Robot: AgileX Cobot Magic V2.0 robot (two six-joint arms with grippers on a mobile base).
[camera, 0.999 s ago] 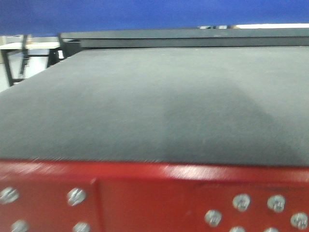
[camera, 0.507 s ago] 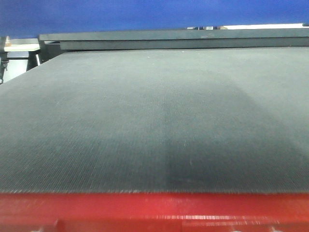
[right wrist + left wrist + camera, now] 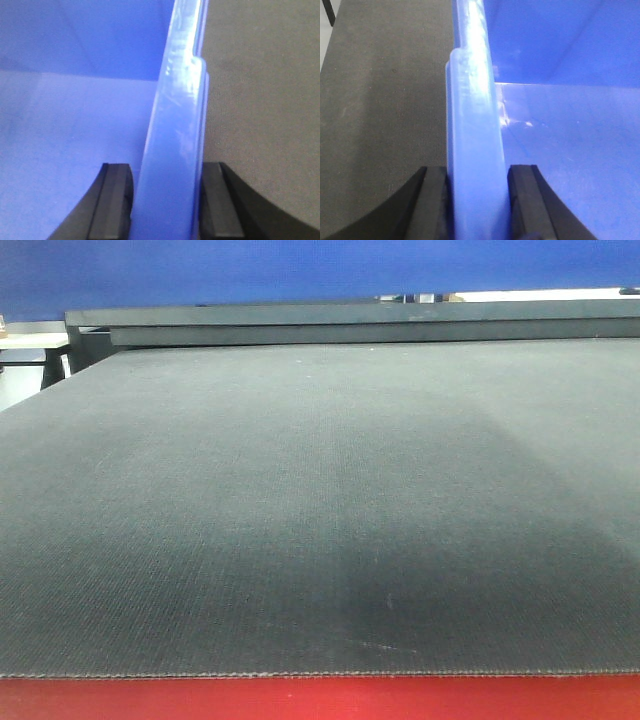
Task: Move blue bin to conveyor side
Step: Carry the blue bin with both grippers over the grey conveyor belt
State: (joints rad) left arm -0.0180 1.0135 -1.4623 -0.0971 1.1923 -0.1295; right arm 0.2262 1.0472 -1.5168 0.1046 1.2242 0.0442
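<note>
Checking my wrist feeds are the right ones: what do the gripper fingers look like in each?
Left gripper: two matte black fingers, flat inner faces, outer sides curving outward. Right gripper: the same black pair. No cables, markings or arm links show.

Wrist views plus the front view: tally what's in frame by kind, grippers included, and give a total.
Bins: 1, the blue bin
Conveyors: 1, the conveyor, a dark belt with a red front edge
Grippers: 2, the left gripper and the right gripper, each clamped on the bin's rim
Total: 4
</note>
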